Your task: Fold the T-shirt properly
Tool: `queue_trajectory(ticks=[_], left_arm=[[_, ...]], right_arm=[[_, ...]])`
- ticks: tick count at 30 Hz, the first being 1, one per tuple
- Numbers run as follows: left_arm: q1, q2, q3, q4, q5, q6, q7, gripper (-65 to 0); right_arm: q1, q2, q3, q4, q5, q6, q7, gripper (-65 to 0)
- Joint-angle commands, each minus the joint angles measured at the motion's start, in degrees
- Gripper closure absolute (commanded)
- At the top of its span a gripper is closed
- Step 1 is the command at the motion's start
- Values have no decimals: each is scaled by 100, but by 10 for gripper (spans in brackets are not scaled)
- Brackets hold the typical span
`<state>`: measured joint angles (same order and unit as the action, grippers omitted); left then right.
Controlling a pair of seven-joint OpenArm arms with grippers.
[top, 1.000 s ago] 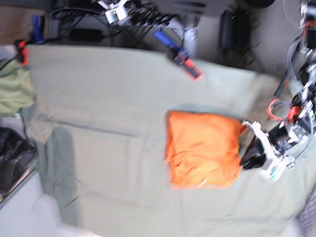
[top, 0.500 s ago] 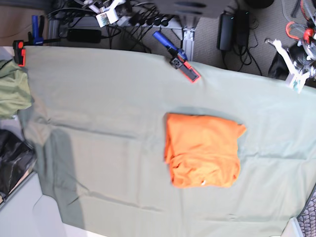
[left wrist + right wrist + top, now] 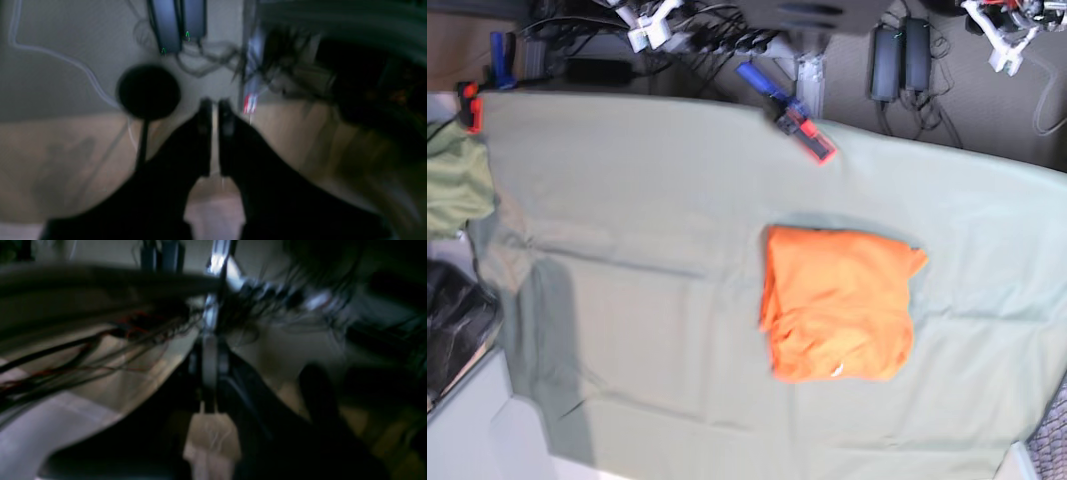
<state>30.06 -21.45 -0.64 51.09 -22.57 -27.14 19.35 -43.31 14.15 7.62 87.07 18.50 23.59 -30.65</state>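
Note:
The orange T-shirt (image 3: 839, 305) lies folded into a compact rectangle, right of centre on the table. Neither gripper touches it. My left gripper (image 3: 1005, 40) is far off beyond the table's back edge at the top right. In the left wrist view its black fingers (image 3: 204, 133) stand almost together, with only a thin slit and nothing between them. My right gripper (image 3: 649, 25) hangs past the back edge at the top left. In the blurred right wrist view it (image 3: 210, 373) looks shut and empty. Neither wrist view shows the T-shirt.
A pale sage green cloth (image 3: 647, 200) covers the table. A blue and red clamp (image 3: 792, 120) grips its back edge, and another (image 3: 470, 105) sits at the left corner. An olive garment (image 3: 457, 185) is bunched at the left edge. Cables and power bricks (image 3: 902, 50) lie behind.
My left gripper has drawn away from the T-shirt's right edge, off the table to the top right, and its jaws have closed. The T-shirt has stayed where it was.

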Motion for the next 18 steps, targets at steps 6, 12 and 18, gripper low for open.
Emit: queue_trajectory(ticks=[6, 12, 18], left_arm=[[-1534, -61, 1419, -1779, -31, 282, -376, 0], [-2391, 151, 2643, -2385, -205, 741, -398, 0], [-2546, 516, 2767, -2557, -179, 999, -446, 0]], right_arm=[[1106, 28, 20, -1838, -160, 468, -4, 0], [1825, -2, 20, -2605, -483, 463, -111, 0], [1825, -201, 20, -2601, -476, 409, 111, 0]])
